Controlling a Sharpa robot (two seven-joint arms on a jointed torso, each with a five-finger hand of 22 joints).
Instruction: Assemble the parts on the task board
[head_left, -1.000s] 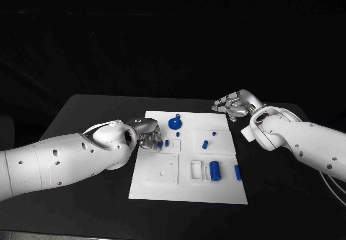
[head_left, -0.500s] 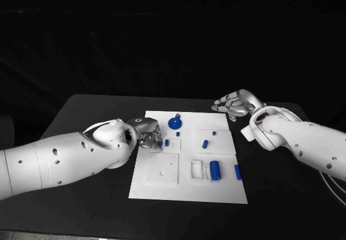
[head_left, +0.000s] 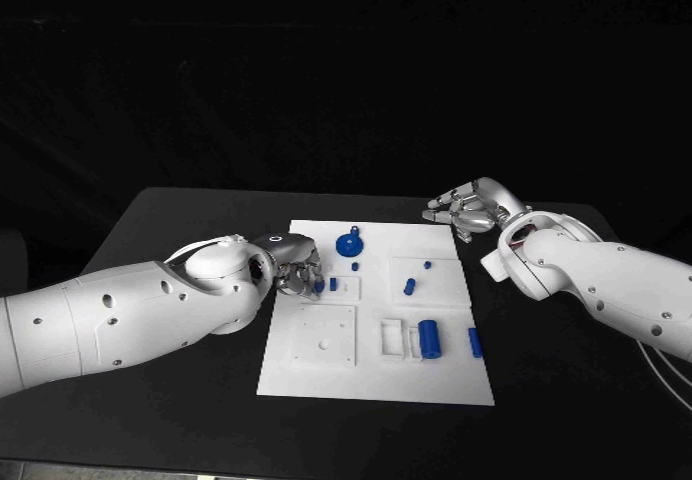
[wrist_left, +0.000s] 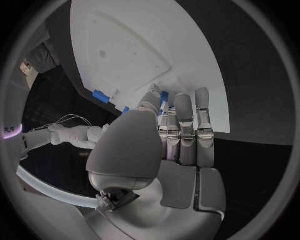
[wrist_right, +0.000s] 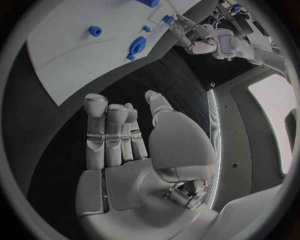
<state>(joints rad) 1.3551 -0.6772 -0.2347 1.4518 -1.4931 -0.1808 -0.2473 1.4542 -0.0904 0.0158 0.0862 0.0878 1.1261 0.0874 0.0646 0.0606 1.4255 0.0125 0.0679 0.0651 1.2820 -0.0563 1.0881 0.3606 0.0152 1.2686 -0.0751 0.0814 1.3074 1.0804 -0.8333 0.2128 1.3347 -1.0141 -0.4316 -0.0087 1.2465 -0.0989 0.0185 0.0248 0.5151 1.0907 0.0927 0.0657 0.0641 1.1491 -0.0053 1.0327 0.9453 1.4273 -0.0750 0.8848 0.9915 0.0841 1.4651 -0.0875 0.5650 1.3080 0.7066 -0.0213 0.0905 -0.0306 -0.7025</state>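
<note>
1. The board (head_left: 378, 370) lies mid-table; several blue parts (head_left: 430, 340) still lie loose on it, so most assembly seems left.
2. The left hand (head_left: 299, 272) pinches a small blue peg (wrist_left: 164, 96) over the board's left side.
3. The right hand (head_left: 469, 211) hovers empty beyond the board's far corner, fingers apart.

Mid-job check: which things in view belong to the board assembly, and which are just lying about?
Job:
- task board
- blue round part with a tab
- two blue cylinders
- small blue pieces
- left hand, fingers at a blue piece
- right hand, holding nothing, off the board

Lying about:
- Nothing loose besides the black table.
</note>
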